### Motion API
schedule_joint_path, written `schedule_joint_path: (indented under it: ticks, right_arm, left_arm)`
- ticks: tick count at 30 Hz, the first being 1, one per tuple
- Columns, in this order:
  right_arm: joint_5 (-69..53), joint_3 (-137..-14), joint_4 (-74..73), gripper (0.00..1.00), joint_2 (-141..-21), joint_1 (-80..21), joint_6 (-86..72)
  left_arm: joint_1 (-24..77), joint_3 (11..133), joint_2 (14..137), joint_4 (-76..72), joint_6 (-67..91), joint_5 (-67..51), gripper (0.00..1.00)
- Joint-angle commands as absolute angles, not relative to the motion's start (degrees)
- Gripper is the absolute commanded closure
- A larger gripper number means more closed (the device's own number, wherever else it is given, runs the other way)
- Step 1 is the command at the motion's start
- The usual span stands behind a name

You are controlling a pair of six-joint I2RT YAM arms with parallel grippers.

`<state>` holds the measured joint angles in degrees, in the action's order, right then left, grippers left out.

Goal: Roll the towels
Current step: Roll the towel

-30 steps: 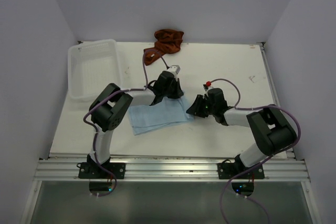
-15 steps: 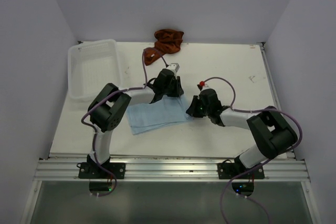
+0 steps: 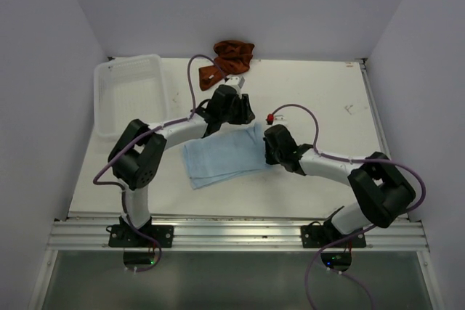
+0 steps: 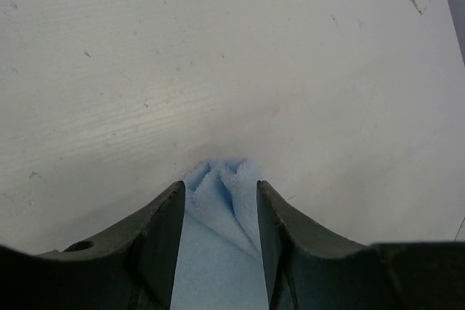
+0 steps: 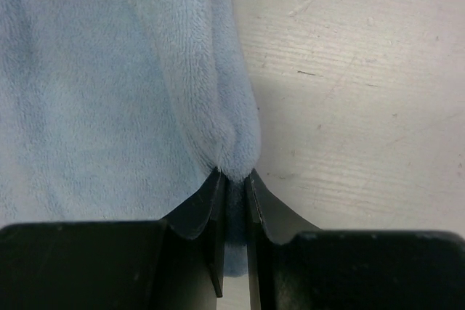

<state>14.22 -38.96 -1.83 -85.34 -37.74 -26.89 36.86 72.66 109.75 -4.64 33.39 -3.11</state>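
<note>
Right gripper (image 5: 232, 181) low (on blue towel (image 5: 109, 92))

A count, kind by kind

Two towels: one sky-blue towel (image 3: 221, 156) and one rust-brown towel (image 3: 231, 57). One white mesh basket (image 3: 134, 99). Two robot arms, the left arm (image 3: 174, 130) and the right arm (image 3: 334, 168), each with one hand, so two hands: the left hand (image 3: 243, 115) and the right hand (image 3: 270, 143). Two purple cables, one per arm. One pale surface (image 3: 327, 99) under them all.
</note>
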Motion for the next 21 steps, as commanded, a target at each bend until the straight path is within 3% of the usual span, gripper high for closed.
schedule_joint_path:
  ticks: [1,21]
  right_arm:
    - [22.1,-42.2,-6.7,1.00,-84.3,-39.4,-24.1]
    - [42.5,-49.3,-10.4,1.00,-92.2,-48.9,-20.7]
  left_arm:
    - [36.5,74.3,106.3,-4.0,33.1,-3.1,0.52]
    - [36.5,73.1,107.8,-7.2,40.6,-12.5,0.50]
